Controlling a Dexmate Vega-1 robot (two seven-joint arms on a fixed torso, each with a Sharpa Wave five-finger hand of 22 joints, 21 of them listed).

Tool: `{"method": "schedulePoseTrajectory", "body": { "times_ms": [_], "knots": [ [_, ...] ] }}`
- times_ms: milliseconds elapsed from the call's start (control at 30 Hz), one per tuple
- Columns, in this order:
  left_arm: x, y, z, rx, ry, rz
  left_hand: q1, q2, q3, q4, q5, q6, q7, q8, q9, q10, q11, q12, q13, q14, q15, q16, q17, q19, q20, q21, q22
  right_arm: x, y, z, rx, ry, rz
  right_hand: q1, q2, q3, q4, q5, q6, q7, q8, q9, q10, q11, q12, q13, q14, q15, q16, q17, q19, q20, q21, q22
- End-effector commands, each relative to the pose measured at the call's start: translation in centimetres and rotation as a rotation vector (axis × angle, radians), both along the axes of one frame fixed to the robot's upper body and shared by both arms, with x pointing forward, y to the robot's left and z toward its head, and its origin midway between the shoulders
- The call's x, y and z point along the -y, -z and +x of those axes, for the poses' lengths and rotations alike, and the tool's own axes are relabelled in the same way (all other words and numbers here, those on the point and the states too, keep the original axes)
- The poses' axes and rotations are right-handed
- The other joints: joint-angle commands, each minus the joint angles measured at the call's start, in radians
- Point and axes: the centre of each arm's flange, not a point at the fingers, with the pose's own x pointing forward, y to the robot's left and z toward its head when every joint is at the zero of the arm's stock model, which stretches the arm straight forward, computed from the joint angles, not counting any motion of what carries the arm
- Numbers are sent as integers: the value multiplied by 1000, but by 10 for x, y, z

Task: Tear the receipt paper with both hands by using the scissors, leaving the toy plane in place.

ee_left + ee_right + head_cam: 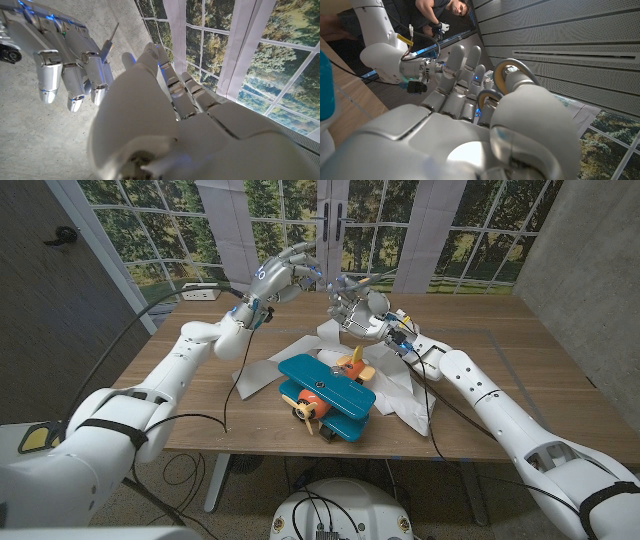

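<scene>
On the wooden table (520,350), the toy plane (325,395) shows no readable writing.

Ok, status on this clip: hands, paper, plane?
Left hand raised, fingers curled, contents unclear. Right hand raised, gripping scissors with grey and orange handles. White crumpled receipt paper on the table, under the teal and orange toy plane.

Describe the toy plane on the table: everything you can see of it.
The toy plane is a chunky biplane that looks like painted wood: teal wings and an orange body, an orange nose with a pale propeller, and an orange tail piece behind. It sits upright near the table's front middle, nose toward the robot, resting partly on crumpled white paper. Neither hand touches it.
</scene>
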Motion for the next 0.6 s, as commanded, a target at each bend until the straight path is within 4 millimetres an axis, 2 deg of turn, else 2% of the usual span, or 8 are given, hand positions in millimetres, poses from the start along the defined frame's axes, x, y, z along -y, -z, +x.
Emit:
{"method": "schedulePoseTrajectory", "body": {
  "times_ms": [33,67,133,200,333,467,567,600],
  "knots": [
    [-6,1,-4,8,2,-12,-5,-1,2,3,6,-2,6,0,6,-2,-2,8,6,3,-98,-1,5,8,-73,6,3,1,0,-1,24,22,-15,-10,4,14,4,0,-12,1,10,19,65,-56,-3,5,17,-133,1,6,14,-146,-7,1],
    [-6,1,-4,9,3,-13,-5,-1,2,3,6,-1,6,1,6,-2,-2,8,6,3,-98,-1,5,8,-73,6,3,1,1,-1,15,23,-15,-11,4,15,4,0,-12,0,12,22,62,-54,-4,6,17,-133,1,7,15,-147,-9,1],
    [-7,2,-5,10,5,-17,-5,-1,2,3,6,-3,7,0,6,-2,-2,8,6,3,-98,-1,5,7,-73,6,3,3,1,0,22,30,-22,-19,-2,23,4,1,-23,-5,18,33,9,-43,-43,-7,3,-132,-11,9,22,-147,-18,2],
    [-7,2,-6,12,7,-20,-5,-1,1,3,7,-5,8,0,7,-2,-2,9,7,3,-98,-1,5,7,-72,6,3,4,2,0,24,42,-23,-34,-3,28,10,1,-17,-9,16,20,1,-11,-74,-32,-15,-134,-28,-2,28,-147,-28,2],
    [-9,3,-7,12,10,-32,-5,0,2,3,8,-16,11,-1,12,-7,-1,11,10,1,-98,-2,6,2,-69,5,4,6,3,0,22,48,-25,-57,-19,39,10,1,-14,-12,15,6,42,21,-117,-90,-49,-129,-79,-61,41,-149,-45,2],
    [-13,2,-7,-3,31,-74,-6,4,4,4,12,-36,14,-4,21,-17,1,17,21,-3,-98,-5,7,1,-59,6,5,7,4,0,21,61,-32,-67,-23,45,11,1,-12,-15,17,5,56,27,-137,-115,-55,-127,-97,-87,50,-150,-54,0],
    [-17,1,-6,-7,37,-104,-11,10,8,6,23,-84,6,-12,41,-46,3,29,49,-11,-98,0,28,3,-31,12,9,8,4,-1,28,80,-37,-71,-22,52,10,1,-11,-1,18,3,59,33,-153,-132,-59,-127,-108,-104,56,-151,-60,0],
    [-18,0,-6,-9,40,-115,-14,10,9,7,26,-97,3,-19,41,-54,2,33,58,-14,-98,2,35,5,-29,13,10,9,4,-1,31,86,-40,-73,-20,57,10,0,-11,-1,21,7,61,34,-162,-141,-58,-126,-112,-113,59,-152,-63,-1]
  ]
}}
